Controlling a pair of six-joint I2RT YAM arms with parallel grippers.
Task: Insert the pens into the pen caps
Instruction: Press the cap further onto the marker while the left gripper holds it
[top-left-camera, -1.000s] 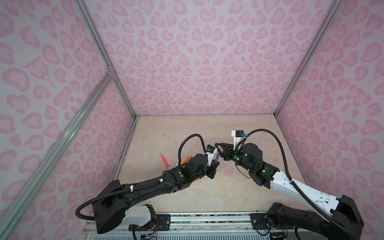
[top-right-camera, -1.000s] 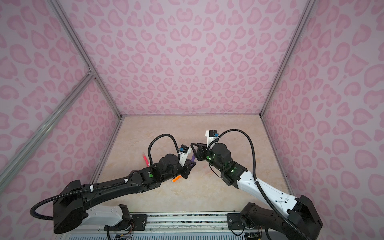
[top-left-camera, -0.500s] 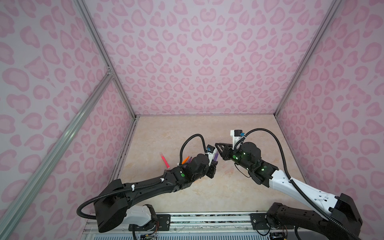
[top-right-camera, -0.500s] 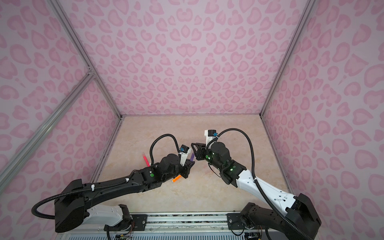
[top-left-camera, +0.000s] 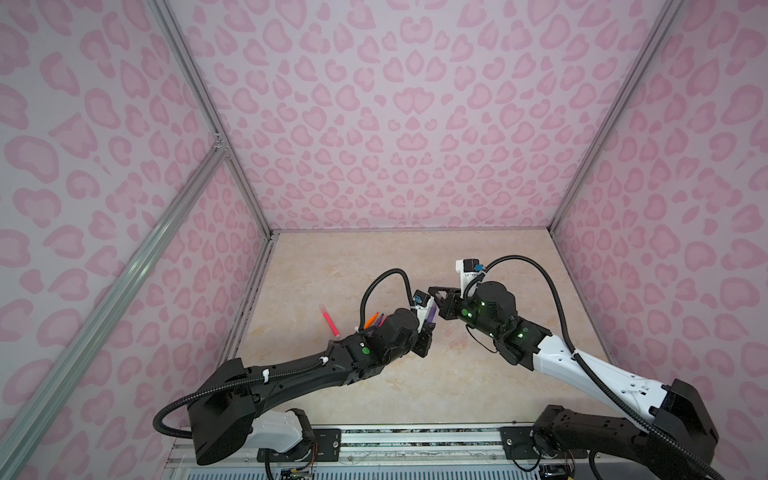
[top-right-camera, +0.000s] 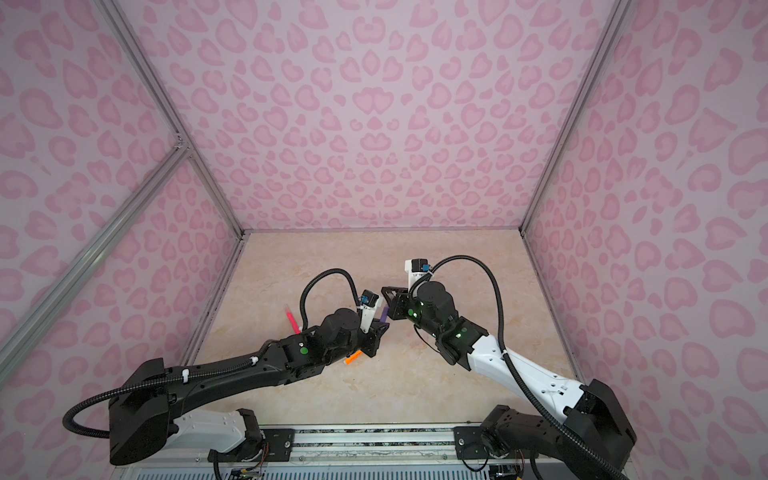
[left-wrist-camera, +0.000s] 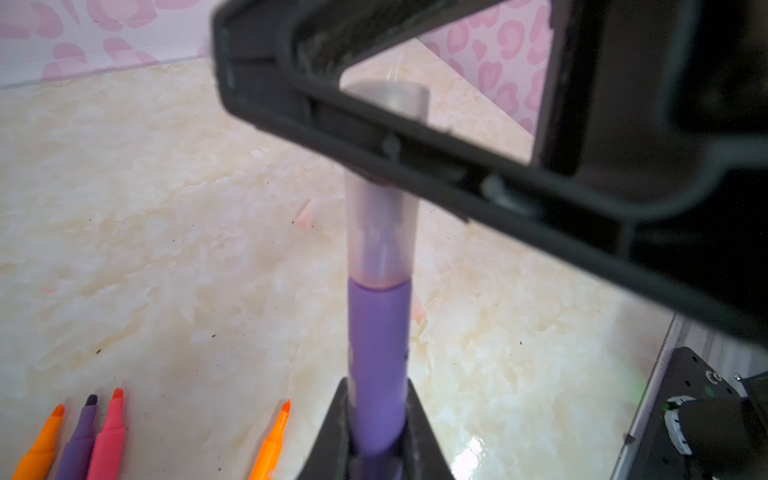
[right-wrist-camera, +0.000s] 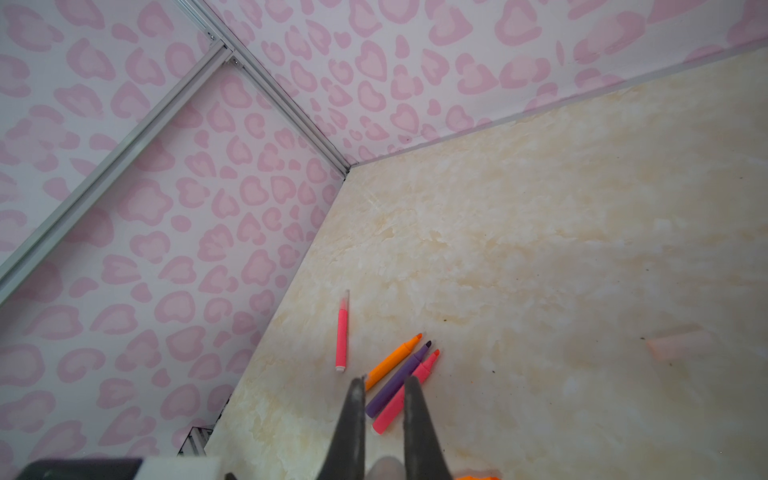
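1 pink-red marker pen lies capped near the left edge of the beige marbled surface. above its middle the left claw clamps a slim purple marker pen, whose tip sits inside a clear plastic tube cap. the right claw, wider 1 second ago, now pinches that cap. 4 uncapped pens remain.

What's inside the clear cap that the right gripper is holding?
The front end of the purple pen, seen faintly through the clear cap. A finger of the right gripper crosses the cap farther along, hiding the tip there.
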